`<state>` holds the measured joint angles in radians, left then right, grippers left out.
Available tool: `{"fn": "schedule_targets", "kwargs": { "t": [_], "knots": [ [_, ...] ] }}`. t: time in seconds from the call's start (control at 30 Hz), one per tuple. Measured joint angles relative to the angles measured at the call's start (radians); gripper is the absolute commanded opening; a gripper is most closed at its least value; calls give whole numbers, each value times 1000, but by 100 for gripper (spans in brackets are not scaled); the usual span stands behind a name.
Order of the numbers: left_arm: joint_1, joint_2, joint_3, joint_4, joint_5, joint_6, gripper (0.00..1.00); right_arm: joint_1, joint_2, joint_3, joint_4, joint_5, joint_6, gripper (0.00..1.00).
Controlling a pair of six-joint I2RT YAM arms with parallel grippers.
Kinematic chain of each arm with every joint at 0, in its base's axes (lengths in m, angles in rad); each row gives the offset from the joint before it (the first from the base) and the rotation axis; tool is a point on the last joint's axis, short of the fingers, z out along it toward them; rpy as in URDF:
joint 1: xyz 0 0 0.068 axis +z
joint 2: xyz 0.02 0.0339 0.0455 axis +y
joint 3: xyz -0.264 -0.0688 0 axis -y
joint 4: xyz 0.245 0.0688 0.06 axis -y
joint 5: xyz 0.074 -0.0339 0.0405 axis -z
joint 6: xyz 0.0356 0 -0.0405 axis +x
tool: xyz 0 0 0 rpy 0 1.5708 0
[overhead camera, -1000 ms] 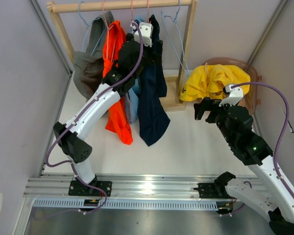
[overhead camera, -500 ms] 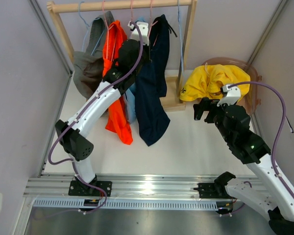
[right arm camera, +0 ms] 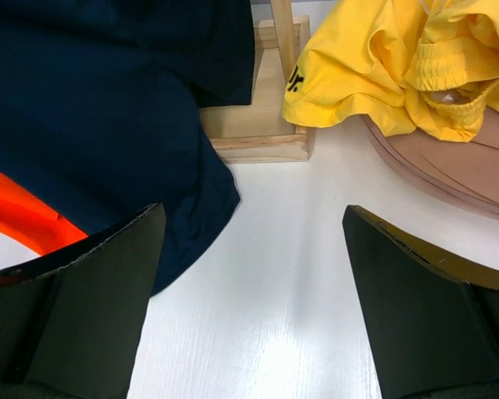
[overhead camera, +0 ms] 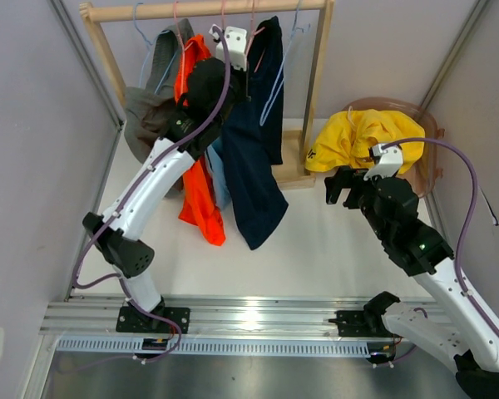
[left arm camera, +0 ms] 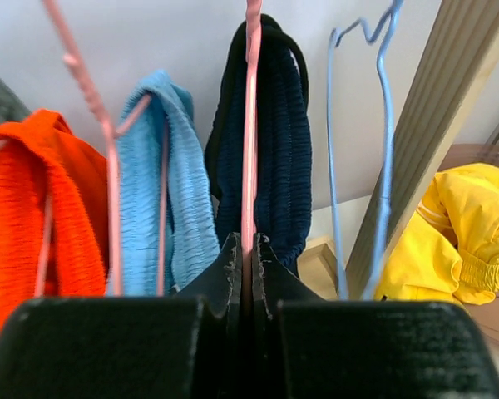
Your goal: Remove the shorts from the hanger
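The left end effector is pinched shut on the pink hanger bearing the navy shorts, soft, light cloth probably best gripped at the bunched waistband, while the right end effector gapes empty.

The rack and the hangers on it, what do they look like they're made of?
The rack looks like pale, matte bare wood, going by its grain. The pink hanger and blue hanger look like thin, smooth coated wire; plastic is possible.
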<state>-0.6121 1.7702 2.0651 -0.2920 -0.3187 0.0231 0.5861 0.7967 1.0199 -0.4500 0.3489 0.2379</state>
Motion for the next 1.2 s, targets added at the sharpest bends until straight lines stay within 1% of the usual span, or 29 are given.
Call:
{"fn": "schedule_targets", "kwargs": {
  "t": [0.27, 0.33, 0.5, 0.7, 0.8, 0.93, 1.1, 1.2],
  "knots": [
    [-1, -106, 10, -23, -28, 42, 0, 0, 3, -8, 18, -22, 21, 94],
    [-2, -154, -14, -35, -34, 38, 0, 0, 3, -8, 18, -24, 23, 94],
    [-3, -345, -219, -56, -36, 0, 0, 0, 1, -8, 24, -53, 12, 95],
    [-19, -628, -527, -94, 21, -78, 0, 0, 14, 6, 56, -162, -41, 97],
    [-23, -743, -624, -137, 125, -106, 0, 0, 38, 22, 92, -261, -82, 99],
    [-27, -828, -680, -174, 318, -144, 0, 0, 69, 28, 150, -386, -131, 99],
    [-28, -870, -704, -229, 561, -194, 0, 0, 118, 29, 217, -494, -177, 99],
    [-30, -888, -704, -267, 659, -206, 0, 0, 143, 30, 245, -523, -192, 99]
  ]
}}
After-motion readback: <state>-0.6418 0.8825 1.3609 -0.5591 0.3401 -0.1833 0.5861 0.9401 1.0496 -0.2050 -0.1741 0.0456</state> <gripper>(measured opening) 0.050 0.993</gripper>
